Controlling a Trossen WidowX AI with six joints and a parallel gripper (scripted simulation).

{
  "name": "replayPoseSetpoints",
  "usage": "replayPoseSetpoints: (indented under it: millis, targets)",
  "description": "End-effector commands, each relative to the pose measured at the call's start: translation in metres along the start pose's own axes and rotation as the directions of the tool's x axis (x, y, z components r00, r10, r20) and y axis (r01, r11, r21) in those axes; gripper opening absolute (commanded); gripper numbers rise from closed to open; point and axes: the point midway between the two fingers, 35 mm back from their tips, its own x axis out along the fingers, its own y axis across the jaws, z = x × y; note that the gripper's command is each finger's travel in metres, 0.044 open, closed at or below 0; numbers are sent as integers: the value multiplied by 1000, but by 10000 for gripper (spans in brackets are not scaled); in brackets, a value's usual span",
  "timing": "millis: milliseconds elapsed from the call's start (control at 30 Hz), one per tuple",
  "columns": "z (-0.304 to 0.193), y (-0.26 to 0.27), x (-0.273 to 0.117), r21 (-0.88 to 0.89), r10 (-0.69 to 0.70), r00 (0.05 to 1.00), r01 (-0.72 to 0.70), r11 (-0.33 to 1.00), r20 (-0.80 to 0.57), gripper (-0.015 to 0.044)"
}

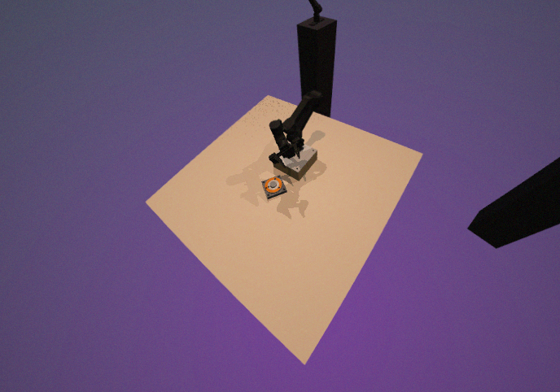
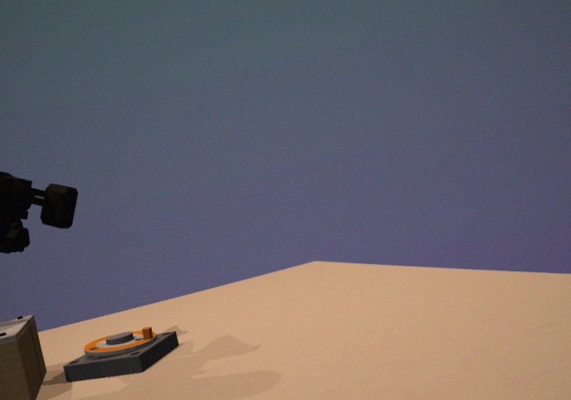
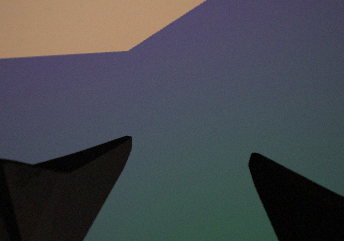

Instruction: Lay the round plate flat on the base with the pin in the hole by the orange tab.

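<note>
Gripper [image 3: 190, 155] spread wide, holding nothing, only purple-green background and a corner of the tan table [image 3: 60, 13] visible between its two dark fingers. Raised well above the table, folded back over the arm's pale mounting block [image 1: 302, 164]. Below and ahead of the gripper, well apart from it: dark square base [image 2: 124, 363] carrying the round plate [image 2: 99, 343] with orange rim, grey post [image 2: 119, 338] through its centre, orange tab [image 2: 147, 332] standing up at the plate's far edge. Pin and hole too small to make out.
</note>
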Motion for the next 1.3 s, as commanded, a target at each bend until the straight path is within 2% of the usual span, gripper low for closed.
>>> replayPoseSetpoints:
  millis: [0,33,100,167,233,300,400,467,500,533,600,700,767,833,900,967,1067,1267]
  targets:
    - [-1,2,0,24,7,1000,-7,1000,2,374]
    - [-2,6,1,95,29,1000,-30,995,8,347]
    - [-6,25,5,347,108,993,-115,931,39,295]
    - [-8,45,8,587,191,978,-204,783,86,242]
    - [-8,65,9,773,268,952,-278,570,145,190]
    - [-7,71,10,819,292,942,-296,491,166,137]
    - [-2,98,9,935,382,885,-334,119,267,59]
    - [4,117,7,938,434,831,-313,-151,347,6]
    - [8,125,6,917,456,801,-287,-279,389,0]
    - [9,127,6,912,459,796,-281,-298,395,0]
    - [14,137,3,866,481,754,-231,-444,448,0]
    - [27,159,-5,701,514,641,-54,-711,570,0]
    - [36,172,-11,568,520,555,101,-817,649,0]
    - [39,175,-13,528,519,529,150,-836,671,0]
    - [47,184,-18,418,512,449,297,-858,732,0]
    - [54,192,-24,350,499,372,399,-847,783,0]
    - [59,197,-28,291,485,310,505,-813,818,0]
    - [73,211,-43,187,427,119,772,-608,896,0]
